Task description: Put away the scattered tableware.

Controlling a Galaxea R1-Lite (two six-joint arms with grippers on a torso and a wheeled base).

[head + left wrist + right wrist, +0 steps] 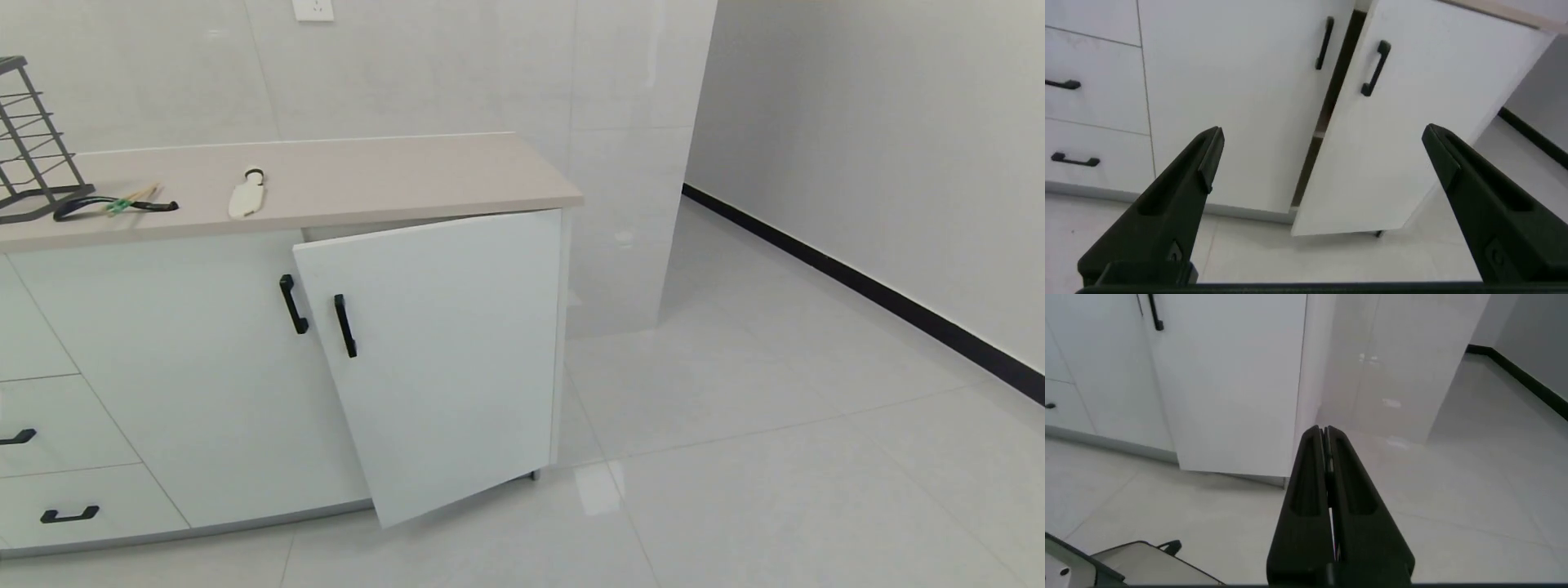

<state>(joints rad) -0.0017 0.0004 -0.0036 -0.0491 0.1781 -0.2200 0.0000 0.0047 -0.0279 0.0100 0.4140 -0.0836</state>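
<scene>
Cabinet [188, 367]: white, 3 drawers at its left end.
Countertop [392, 175]: beige, carries the tableware near its left end.
Door [441, 351]: rightmost, ajar, black handle.
Rack [33, 139]: black wire, at the countertop's left edge.
Left gripper [1323, 135]: jaws spread wide, facing the ajar door, holding nothing.
Right gripper [1327, 433]: jaws pressed together, above the floor [1470, 498] beside the cabinet.
Black utensil [114, 204]: lies flat, just beside the rack.
White spoon [246, 196]: lies flat, near the front edge, apart from the black utensil.
</scene>
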